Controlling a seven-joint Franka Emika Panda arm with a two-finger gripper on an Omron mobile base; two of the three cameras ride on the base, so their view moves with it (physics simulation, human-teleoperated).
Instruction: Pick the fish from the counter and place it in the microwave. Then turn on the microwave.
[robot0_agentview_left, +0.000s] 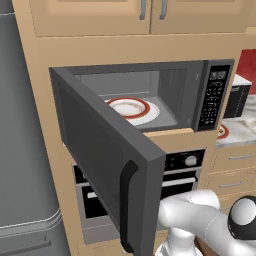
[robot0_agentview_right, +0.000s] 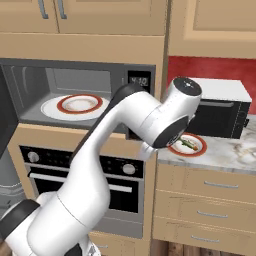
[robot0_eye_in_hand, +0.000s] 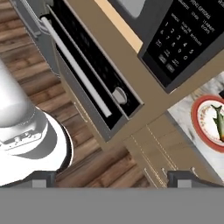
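A: Fish (robot0_eye_in_hand: 218, 121) position?
B: Seen lying on a red-rimmed plate (robot0_agentview_right: 194, 148) on the counter (robot0_agentview_right: 225, 155), right of the microwave (robot0_agentview_left: 210, 95). The door (robot0_agentview_left: 107, 165) is swung open; a second plate (robot0_agentview_left: 131, 108) is seen inside.
A: Gripper (robot0_eye_in_hand: 112, 178)?
B: Jaws spread wide, nothing held, aimed near the oven (robot0_eye_in_hand: 87, 83).

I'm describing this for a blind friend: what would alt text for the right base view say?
A white robot arm bends up in front of an open microwave holding a red-rimmed plate. To the right, the fish lies on a second plate on the counter, beside a black toaster oven; a black oven sits below the microwave.
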